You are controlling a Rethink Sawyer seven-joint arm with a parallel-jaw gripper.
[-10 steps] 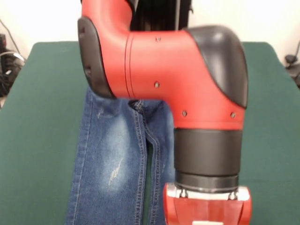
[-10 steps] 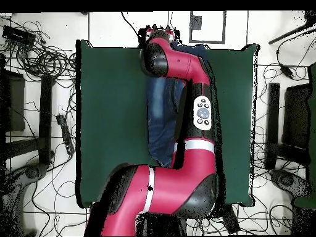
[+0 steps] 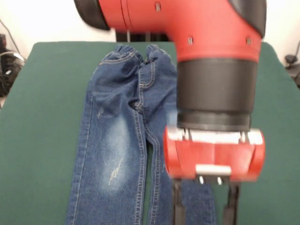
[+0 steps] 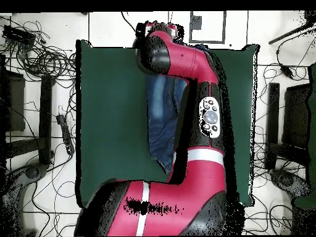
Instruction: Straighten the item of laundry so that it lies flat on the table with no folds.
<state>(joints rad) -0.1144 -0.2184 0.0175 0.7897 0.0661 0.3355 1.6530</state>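
In the front view the gripper point(image 3: 203, 208) hangs at the lower right of centre, its two dark fingers point(image 3: 177, 206) spread apart and running off the bottom edge; they hold nothing that can be seen, and whether the tips touch anything is hidden. The jeans point(image 3: 119, 140) lie lengthwise on the green surface point(image 3: 42, 117), waistband at the top centre, legs reaching down to the bottom edge. The red and black arm point(image 3: 206, 61) fills the upper right and covers most of the right-hand leg. Overhead, the arm point(image 4: 185, 92) crosses the jeans point(image 4: 162, 117), with cables on the floor point(image 4: 37, 55) beside the surface point(image 4: 111, 111).
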